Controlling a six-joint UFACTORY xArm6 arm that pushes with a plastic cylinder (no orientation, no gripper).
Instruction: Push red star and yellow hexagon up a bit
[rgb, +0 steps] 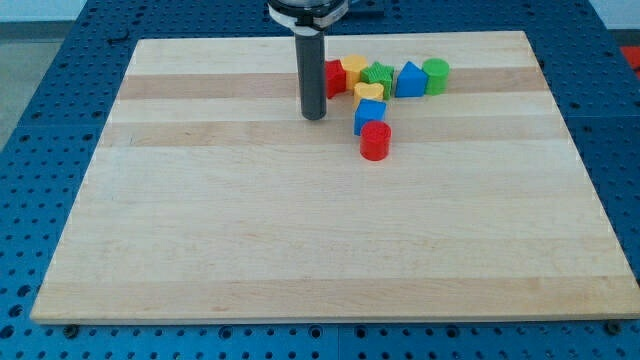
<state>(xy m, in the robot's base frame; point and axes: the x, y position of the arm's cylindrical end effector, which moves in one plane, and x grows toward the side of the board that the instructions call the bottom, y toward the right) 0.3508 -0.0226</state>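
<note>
Single view, wooden bench (250, 240) on a blue perforated base (50, 80).

End effector: a straight dark rod, no jaws, so nothing to open or close and nothing held. My tip (315, 116) sits on the bench surface near the top edge, a little left of centre. The rod rises straight up and leaves the view at the top under a white-and-black collar.

Contact: the rod stands just to the view's left of the red star (334, 78) and covers its left side. Whether the tip actually touches it cannot be told; the tip's end lies slightly below the star's level.

Task blocks: the red star is leftmost in a row of blocks along the top edge. The yellow hexagon (354, 70) is just to its right, touching or nearly so, and so sits up and to the right of my tip.

Other blocks: the row continues rightward with a green star (379, 76), a blue block with a peaked top (410, 80), then a green cylinder (435, 74), all close together. A short column hangs below the row: a yellow heart (369, 92), a blue block (369, 115) under it, and a red cylinder (376, 141) lowest. This column lies to the right of my tip, apart from it.
</note>
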